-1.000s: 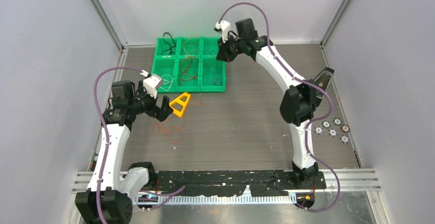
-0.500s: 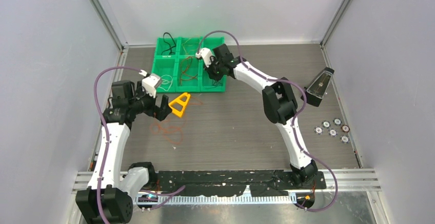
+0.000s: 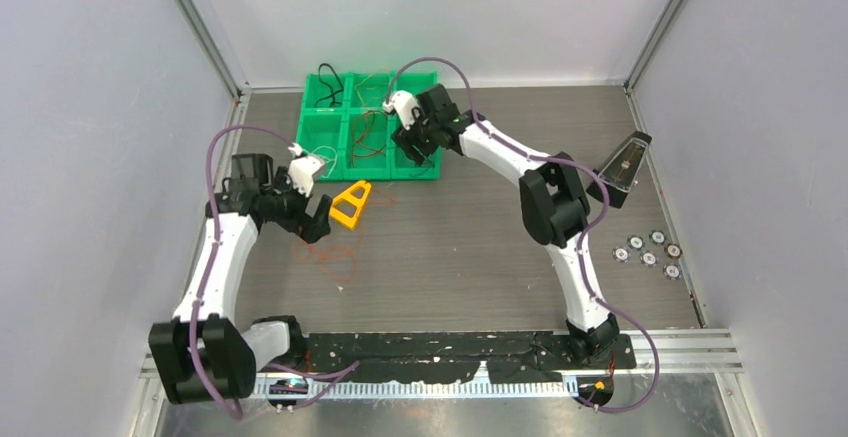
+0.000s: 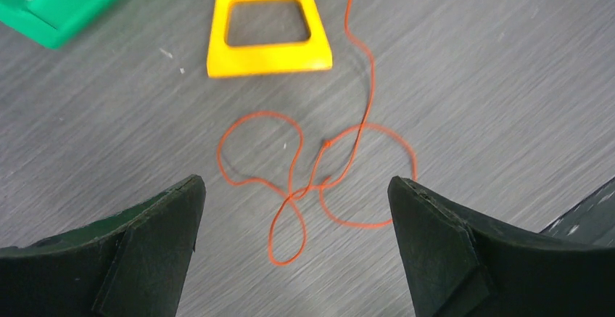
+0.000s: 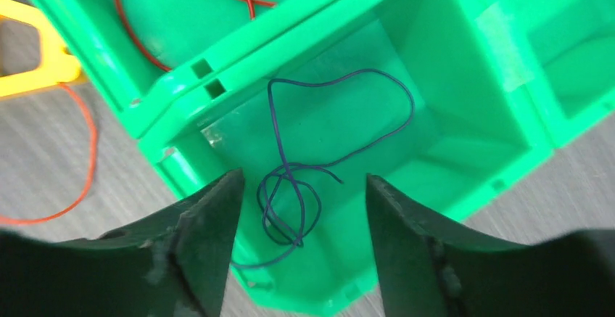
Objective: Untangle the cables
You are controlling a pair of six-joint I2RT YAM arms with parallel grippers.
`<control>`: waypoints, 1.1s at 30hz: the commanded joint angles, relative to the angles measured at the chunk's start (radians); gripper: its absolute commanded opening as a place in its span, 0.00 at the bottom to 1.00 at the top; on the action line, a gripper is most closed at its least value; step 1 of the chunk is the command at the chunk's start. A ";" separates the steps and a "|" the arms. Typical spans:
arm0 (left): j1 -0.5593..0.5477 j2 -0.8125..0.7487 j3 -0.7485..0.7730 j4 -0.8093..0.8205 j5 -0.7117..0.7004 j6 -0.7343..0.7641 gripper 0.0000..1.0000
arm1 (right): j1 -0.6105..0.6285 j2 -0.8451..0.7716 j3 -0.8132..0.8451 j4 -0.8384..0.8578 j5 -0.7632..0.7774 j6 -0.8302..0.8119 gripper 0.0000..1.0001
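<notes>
Left gripper [image 4: 294,186], jaws apart, hovered over the looped orange cable [image 4: 371,92] on the table near the green tray [image 5: 239,48]. Right gripper [image 5: 303,179], likewise spread, hung over the binned dark blue cable [image 5: 270,114]. The orange one, at least, seemed left to sort.

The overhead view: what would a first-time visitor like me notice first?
Probably the bright green tray at the back, where the right gripper hangs open over a dark blue wire in one compartment. Nearer, the open left gripper hangs over a looped orange wire beside a yellow triangle.
</notes>
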 commanded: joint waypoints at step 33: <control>-0.416 0.452 -0.091 -0.071 -0.395 0.650 0.48 | -0.226 -0.633 -0.373 -0.253 -0.316 0.093 0.92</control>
